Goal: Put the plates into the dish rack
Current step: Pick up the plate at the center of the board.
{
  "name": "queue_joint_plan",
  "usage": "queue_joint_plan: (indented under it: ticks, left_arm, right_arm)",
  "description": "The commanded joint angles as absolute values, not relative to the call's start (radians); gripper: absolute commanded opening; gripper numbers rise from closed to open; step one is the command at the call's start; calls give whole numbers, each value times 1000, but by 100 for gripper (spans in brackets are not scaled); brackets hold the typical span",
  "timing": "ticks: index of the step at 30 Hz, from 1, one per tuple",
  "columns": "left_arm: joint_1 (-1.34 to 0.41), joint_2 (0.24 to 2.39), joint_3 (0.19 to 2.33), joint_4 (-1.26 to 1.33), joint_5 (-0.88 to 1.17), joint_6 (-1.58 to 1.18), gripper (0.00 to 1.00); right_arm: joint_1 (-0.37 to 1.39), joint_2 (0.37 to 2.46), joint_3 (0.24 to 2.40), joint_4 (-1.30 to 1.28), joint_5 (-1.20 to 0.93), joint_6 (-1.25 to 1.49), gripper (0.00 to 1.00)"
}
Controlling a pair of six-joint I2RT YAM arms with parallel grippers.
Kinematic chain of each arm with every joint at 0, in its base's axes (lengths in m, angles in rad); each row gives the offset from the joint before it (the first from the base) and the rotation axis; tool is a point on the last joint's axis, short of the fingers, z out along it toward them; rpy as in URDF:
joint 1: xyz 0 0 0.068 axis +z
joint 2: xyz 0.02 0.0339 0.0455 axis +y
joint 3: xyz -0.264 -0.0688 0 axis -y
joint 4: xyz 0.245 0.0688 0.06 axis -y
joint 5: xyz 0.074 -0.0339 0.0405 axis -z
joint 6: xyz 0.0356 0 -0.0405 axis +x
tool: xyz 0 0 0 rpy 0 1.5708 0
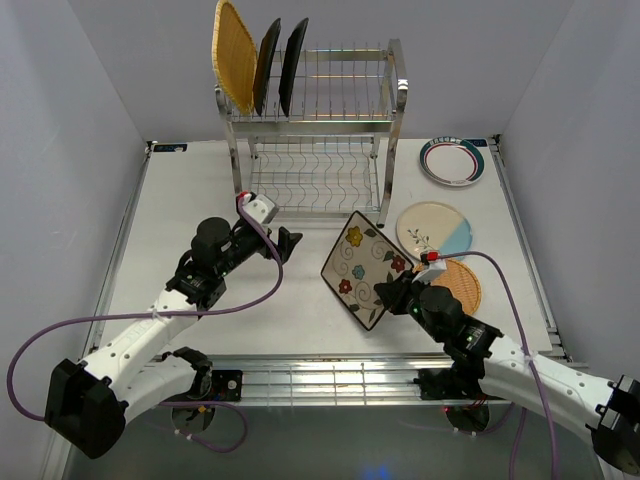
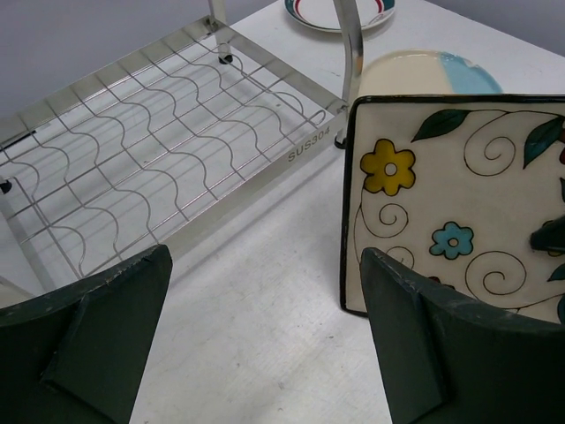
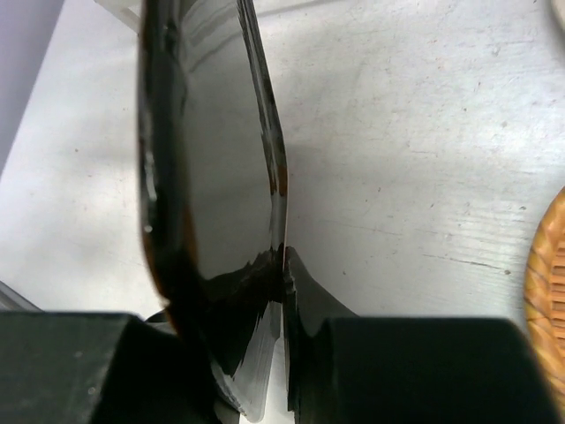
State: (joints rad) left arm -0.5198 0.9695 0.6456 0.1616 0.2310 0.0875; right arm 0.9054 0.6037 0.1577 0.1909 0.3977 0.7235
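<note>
Cream square ceramic plate with painted flowers and a dark rim [image 1: 362, 268] is tipped up steeply on edge, just in front of the rack's right foot, with its decorated face toward the left arm. I cannot tell whether its lowest corner touches the worktop. My right tool [image 1: 393, 291] is clamped on its near right edge. The right wrist view shows the plate edge-on, its glossy dark back pinched between the two fingers. The shiny two-tier steel wire dish rack [image 1: 320, 130] stands at the far centre of the white worktop [image 1: 200, 200]. At the left end of its top tier three plates stand upright in the slots: a woven orange-tan plate [image 1: 234, 55] outermost, then a black plate [image 1: 266, 65], then a second black plate [image 1: 293, 65]. My left tool [image 1: 287, 243] hangs with its jaws wide apart, gripping nothing, near the rack's lower shelf and left of the floral plate. Flat on the worktop to the right lie a round white plate with teal rim bands [image 1: 453, 160] at the far corner, a round cream-and-blue plate [image 1: 437, 230] nearer, and a second woven orange-tan plate [image 1: 460, 285] just beside it, partly hidden under the right arm.
</note>
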Motion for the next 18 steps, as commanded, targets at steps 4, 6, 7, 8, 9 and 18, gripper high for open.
queue_joint_plan:
  ticks: [4, 6, 7, 8, 9, 18]
  left_arm:
    - [-515, 971, 640, 196, 179, 78, 98]
    - [-515, 977, 640, 198, 192, 78, 98]
    - [-515, 980, 640, 196, 198, 80, 98]
    - [-515, 980, 640, 196, 224, 78, 98]
    - [-515, 985, 638, 196, 248, 81, 98]
    - [-486, 1005, 620, 190, 533, 109, 98]
  right_arm:
    - [908, 557, 314, 206, 416, 608, 8]
    - [908, 563, 322, 201, 407, 603, 8]
    - [908, 572, 321, 201, 399, 603, 8]
    - [908, 578, 319, 209, 393, 603, 8]
    - [908, 583, 316, 210, 390, 601, 8]
    - [908, 538, 281, 279, 336, 517, 8]
